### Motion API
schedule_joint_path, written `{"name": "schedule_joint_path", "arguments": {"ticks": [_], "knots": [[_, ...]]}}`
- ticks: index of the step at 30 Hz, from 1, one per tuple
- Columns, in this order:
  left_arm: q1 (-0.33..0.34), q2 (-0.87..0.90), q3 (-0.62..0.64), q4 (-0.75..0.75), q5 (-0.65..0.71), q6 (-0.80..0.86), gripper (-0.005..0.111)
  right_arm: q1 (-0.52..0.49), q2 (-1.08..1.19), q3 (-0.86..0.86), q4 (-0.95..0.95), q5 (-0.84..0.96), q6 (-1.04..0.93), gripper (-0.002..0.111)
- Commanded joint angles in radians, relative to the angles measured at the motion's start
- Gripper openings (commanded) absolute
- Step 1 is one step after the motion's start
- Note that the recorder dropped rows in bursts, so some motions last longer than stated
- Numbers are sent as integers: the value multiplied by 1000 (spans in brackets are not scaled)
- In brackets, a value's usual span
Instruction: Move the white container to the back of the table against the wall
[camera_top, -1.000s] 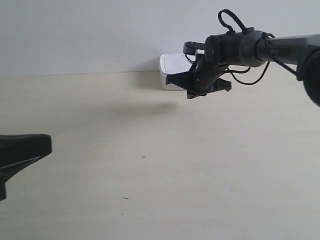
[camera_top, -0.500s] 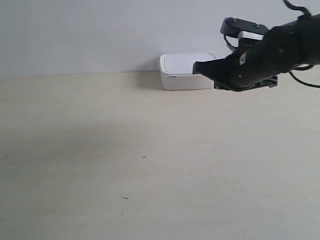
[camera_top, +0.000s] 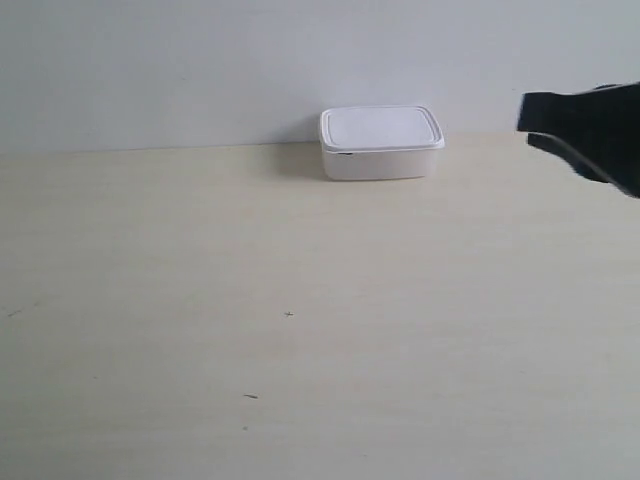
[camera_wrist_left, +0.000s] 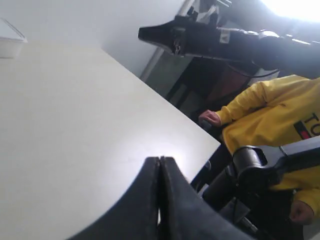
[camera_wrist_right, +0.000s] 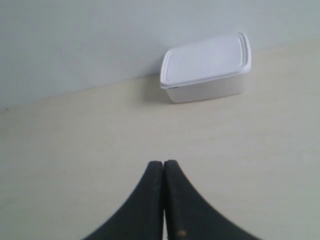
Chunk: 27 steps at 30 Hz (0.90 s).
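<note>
White container (camera_top: 381, 143) sits lid on, upright, at the far edge of the worktop (camera_top: 300, 320), its back side at the wall (camera_top: 200, 60). It looks flush, though no view shows the seam closely enough to be sure of contact. Nothing is on or beside it. Right pincer (camera_wrist_right: 163, 165) is pressed together and holds nothing, well apart from the box and pointing toward it across bare worktop. Left pincer (camera_wrist_left: 159, 161) is also pressed together and empty, out near the worktop's side edge, with the box just a small corner far off in that view. The arm at the exterior view's right (camera_top: 590, 135) shows as a dark shape at the frame edge (its pincer is closed). Judgement: placement looks done, so the step in hand is clearing away. To do it well, keep both pincers closed and high, back off along a line away from the box, no sideways sweep past it, since a light lidded box like this probably slides or turns off the wall at a nudge.
</note>
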<state>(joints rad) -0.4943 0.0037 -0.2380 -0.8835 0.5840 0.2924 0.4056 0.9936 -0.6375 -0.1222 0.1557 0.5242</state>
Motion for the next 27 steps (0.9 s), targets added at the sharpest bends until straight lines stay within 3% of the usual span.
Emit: {"name": "schedule_joint_path", "arguments": {"ticks": [1,8,14,17,27], "knots": [[-4,-4,4,-4,23,-12,0,2,-226,70,-13,42,-6,0],[38,-4,36,31,-256,-6,0,2,-500,108,-13,219,-8,0],[103,-4,170,34,-480,2,0,2,-651,108,-13,340,-106,0],[117,-4,238,28,-524,10,0,2,-698,108,-4,370,-114,0],[117,-4,238,60,-550,138,0,2,-741,131,109,449,-202,0]]}}
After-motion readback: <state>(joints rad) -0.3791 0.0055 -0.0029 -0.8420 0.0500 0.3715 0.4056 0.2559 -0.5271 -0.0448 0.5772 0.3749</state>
